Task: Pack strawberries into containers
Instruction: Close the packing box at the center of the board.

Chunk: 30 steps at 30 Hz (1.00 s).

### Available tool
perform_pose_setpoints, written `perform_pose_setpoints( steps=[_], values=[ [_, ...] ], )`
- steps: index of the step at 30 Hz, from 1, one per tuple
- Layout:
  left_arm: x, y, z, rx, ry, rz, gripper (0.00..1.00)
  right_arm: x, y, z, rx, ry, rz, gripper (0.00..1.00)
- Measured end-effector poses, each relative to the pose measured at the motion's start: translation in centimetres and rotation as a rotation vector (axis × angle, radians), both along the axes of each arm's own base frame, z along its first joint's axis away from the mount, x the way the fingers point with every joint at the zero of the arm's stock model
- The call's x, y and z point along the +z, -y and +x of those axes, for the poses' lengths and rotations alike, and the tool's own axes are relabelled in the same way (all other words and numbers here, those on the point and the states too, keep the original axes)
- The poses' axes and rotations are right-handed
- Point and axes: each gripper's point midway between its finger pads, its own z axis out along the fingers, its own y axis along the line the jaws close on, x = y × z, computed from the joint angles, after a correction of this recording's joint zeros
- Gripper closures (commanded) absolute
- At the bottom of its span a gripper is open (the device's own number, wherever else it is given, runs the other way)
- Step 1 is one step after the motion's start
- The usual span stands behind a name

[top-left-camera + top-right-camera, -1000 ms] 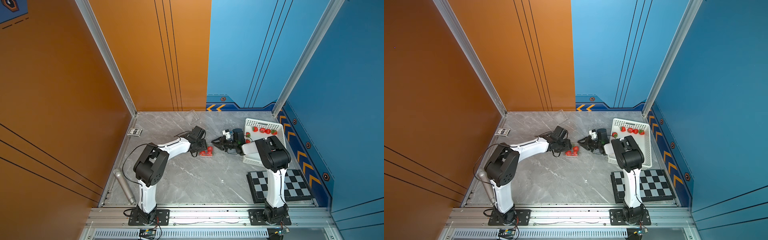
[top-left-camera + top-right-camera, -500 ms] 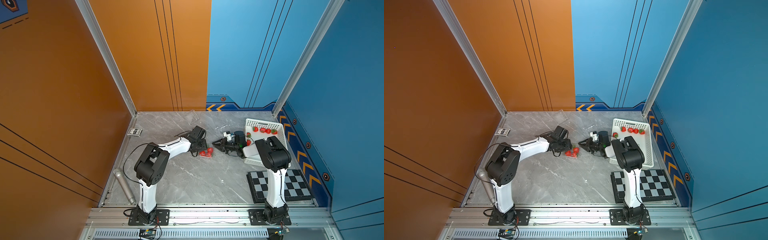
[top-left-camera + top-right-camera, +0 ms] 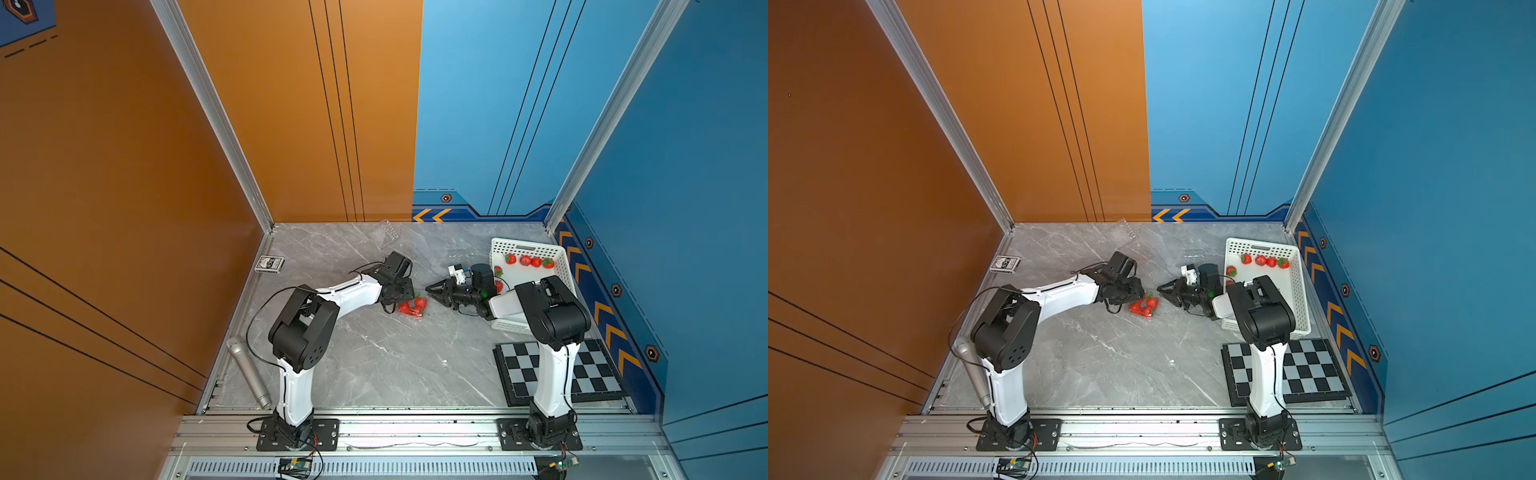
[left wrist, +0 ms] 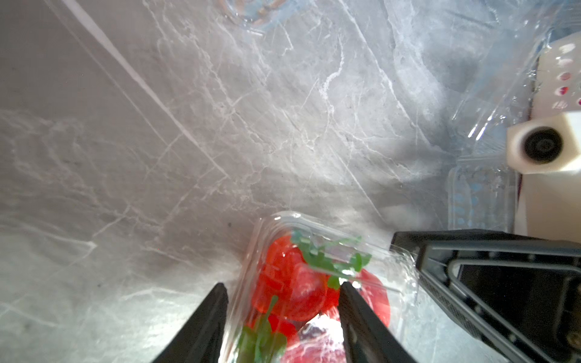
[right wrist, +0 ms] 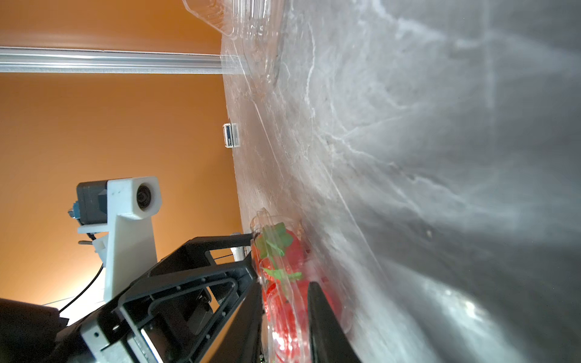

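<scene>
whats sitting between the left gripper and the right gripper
The clear clamshell packed with strawberries lies between the left gripper and the right gripper; both top views and both wrist views show it.

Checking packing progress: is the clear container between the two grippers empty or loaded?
Not empty: red strawberries with green caps show through the clear container in both wrist views.

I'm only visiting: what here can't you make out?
How many strawberries fill the container: wrist views cut it off at the edge; top views show it too small.
Part of the white basket: behind the right arm in both top views.
Whether the left gripper or right gripper squeezes the container: fingers cut off, plastic glare.
</scene>
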Motion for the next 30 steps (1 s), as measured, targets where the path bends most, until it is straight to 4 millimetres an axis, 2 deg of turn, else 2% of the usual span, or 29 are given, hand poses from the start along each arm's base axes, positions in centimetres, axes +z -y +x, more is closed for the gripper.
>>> perform_pose_setpoints(
  steps=[7,13,24,30],
  values=[
    [0.0,0.1,-0.1,-0.004,0.0,0.001,0.42,-0.6,-0.1,-0.7,0.006,-0.019,-0.005,0.73],
    [0.0,0.1,-0.1,-0.004,0.0,0.001,0.42,-0.8,-0.2,-1.1,0.014,-0.02,-0.003,0.8],
    [-0.1,0.1,-0.1,-0.003,-0.001,0.002,0.42,-1.2,-0.3,-2.3,0.028,-0.024,0.003,0.69],
    [-0.1,0.1,-0.1,-0.003,0.0,0.003,0.42,-1.2,-0.2,-3.4,0.039,-0.032,0.006,0.68]
  ],
)
